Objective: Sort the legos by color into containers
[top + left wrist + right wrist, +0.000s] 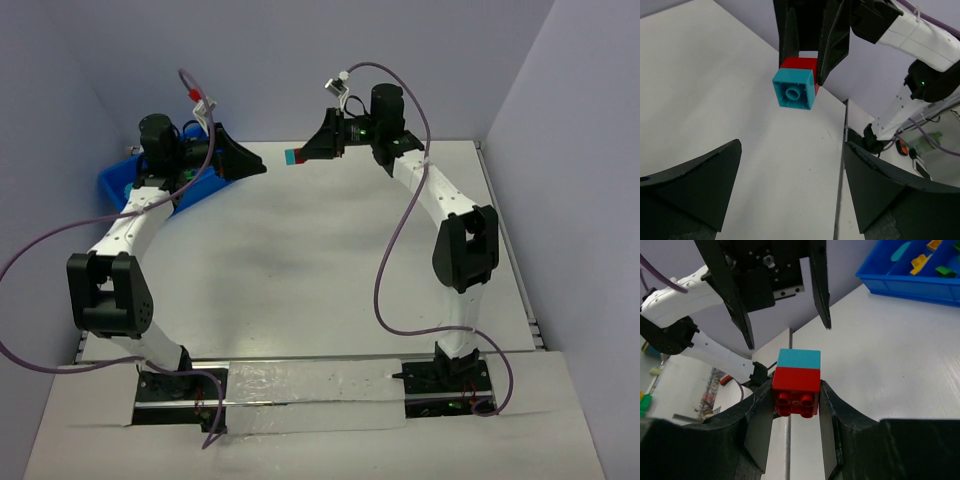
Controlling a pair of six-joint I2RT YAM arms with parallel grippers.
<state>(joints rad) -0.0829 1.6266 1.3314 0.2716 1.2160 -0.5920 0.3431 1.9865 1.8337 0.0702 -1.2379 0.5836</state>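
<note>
My right gripper is shut on a red lego that has a teal lego stuck to its far end. It holds the pair in the air above the table's far middle. My left gripper faces it with its jaws wide open and nothing between them. Its tips are a short way left of the teal brick and not touching it. The blue container sits at the far left. It holds teal, yellow and green legos.
The white table is boxed in by grey-violet walls on the left, back and right. A metal rail runs along its right edge. Purple cables loop off both arms.
</note>
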